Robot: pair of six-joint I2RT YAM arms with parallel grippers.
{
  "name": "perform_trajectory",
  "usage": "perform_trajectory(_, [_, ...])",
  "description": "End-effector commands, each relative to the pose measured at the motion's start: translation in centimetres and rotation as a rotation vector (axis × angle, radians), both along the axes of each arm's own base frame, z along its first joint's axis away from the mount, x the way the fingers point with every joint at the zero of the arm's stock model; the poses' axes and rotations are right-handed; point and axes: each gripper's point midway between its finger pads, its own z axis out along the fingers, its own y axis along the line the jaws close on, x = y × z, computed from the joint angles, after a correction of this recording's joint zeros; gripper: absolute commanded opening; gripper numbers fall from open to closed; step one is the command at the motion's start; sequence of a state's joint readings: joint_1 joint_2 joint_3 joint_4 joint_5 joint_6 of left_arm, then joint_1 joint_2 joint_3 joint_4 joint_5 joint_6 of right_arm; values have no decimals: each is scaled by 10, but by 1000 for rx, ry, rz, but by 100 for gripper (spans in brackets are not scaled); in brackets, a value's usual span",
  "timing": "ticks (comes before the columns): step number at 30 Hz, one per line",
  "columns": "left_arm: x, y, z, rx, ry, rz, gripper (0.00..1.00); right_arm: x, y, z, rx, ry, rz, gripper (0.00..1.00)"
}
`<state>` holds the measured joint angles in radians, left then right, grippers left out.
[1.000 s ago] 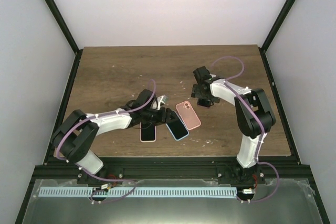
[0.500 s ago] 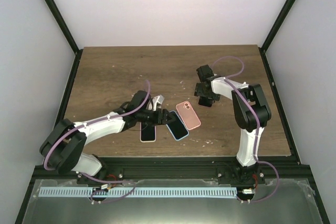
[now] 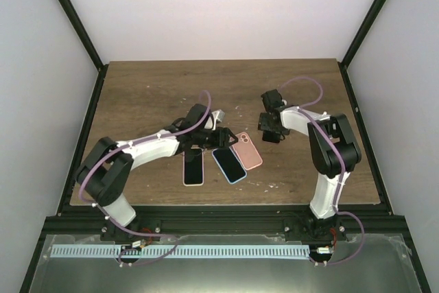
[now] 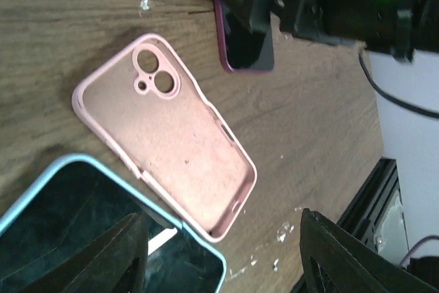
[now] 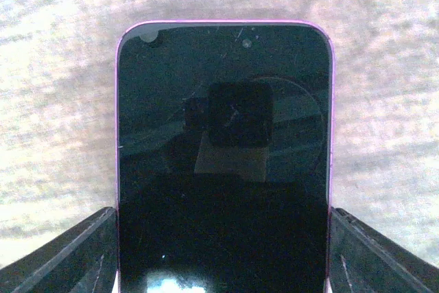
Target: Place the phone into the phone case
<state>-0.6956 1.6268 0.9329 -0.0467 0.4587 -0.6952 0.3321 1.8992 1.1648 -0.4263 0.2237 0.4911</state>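
The empty pink phone case (image 3: 245,150) lies open side up at mid-table, clear in the left wrist view (image 4: 164,135). A phone with a magenta rim (image 5: 223,149) lies screen up to the case's right and slightly farther back (image 4: 247,39). My right gripper (image 3: 272,130) is down over it, with its fingers (image 5: 82,255) pressed against both long edges. My left gripper (image 3: 218,136) hovers open just left of the case, and nothing is held between its fingers (image 4: 116,255).
A blue-rimmed phone (image 3: 229,165) lies beside the case, its corner under the case's edge (image 4: 89,238). A white-rimmed phone (image 3: 193,168) lies left of that. Small white flecks dot the wood near the front edge (image 3: 271,184).
My right gripper's jaws have narrowed onto the magenta-rimmed phone. My left gripper has moved back.
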Motion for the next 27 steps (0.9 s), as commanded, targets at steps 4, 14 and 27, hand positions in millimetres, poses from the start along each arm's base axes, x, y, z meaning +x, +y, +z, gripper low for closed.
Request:
perform_trajectory(4, [27, -6, -25, 57, 13, 33, 62, -44, -7, -11, 30, 94, 40, 68])
perform_trajectory(14, [47, -17, -54, 55, 64, 32, 63, -76, -2, -3, 114, 84, 75, 64])
perform_trajectory(27, [61, -43, -65, -11, 118, 4, 63, -93, 21, 41, 209, -6, 175, 62])
